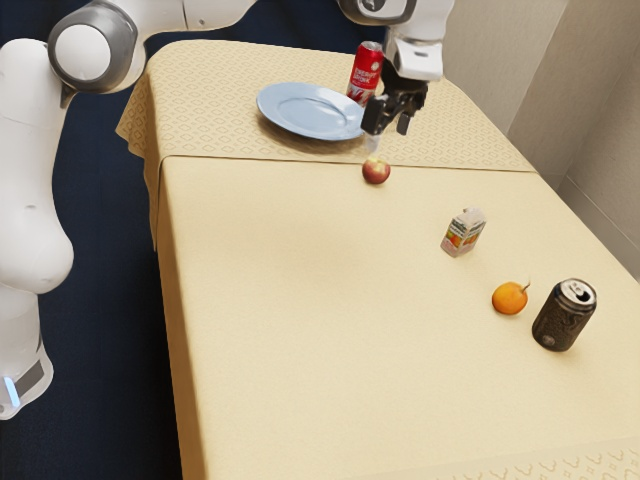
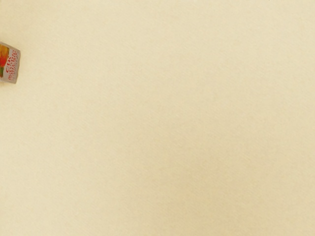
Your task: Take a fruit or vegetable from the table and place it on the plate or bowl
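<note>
Tan-clothed table (image 1: 300, 330), dark blue floor behind it, pale wall at the upper right. Item one: apple (image 1: 376, 171), small and red, resting on the cloth at upper centre of the exterior view, just below the seam where the patterned runner begins. Directly above it: gripper (image 1: 388, 128), black, fingers spread, nothing between them, clear of the fruit. Step judged in hand: the descent to grasp. Done well, it goes straight down so the fingers straddle the apple at its widest part and close only once both sides are level with it. A round fruit would likely roll if one finger nudged it first. Arm (image 1: 90, 50): white, entering from the upper left, hand pointing down at the table. Just left of the gripper: blue plate (image 1: 300, 108), the destination, near. Behind the gripper: red can (image 1: 366, 72), close to the plate's rim, to be kept clear of on the carry. Further out, lower right: juice carton (image 1: 463, 232), orange (image 1: 510, 298), dark can (image 1: 564, 314).
</note>
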Motion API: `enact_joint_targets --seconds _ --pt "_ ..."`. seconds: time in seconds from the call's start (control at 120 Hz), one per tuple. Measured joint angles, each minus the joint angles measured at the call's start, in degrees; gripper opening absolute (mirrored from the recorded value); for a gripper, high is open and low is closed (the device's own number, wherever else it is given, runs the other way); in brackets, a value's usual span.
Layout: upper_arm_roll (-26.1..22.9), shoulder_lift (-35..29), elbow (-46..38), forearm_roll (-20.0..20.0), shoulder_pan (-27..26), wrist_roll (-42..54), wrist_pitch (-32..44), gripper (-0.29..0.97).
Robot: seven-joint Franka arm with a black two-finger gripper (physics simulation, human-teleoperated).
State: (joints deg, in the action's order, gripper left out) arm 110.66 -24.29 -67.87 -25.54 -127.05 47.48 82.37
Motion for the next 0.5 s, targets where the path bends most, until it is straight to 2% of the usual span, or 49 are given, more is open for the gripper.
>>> enact_joint_targets --seconds 0.458,0.5 --pt "-0.7 0.4 1.7 -0.1 0.0 12.7 2.1 0.68" --pt "-2.9 5.5 6.2 -0.5 1.9 13.4 1.2 0.67"
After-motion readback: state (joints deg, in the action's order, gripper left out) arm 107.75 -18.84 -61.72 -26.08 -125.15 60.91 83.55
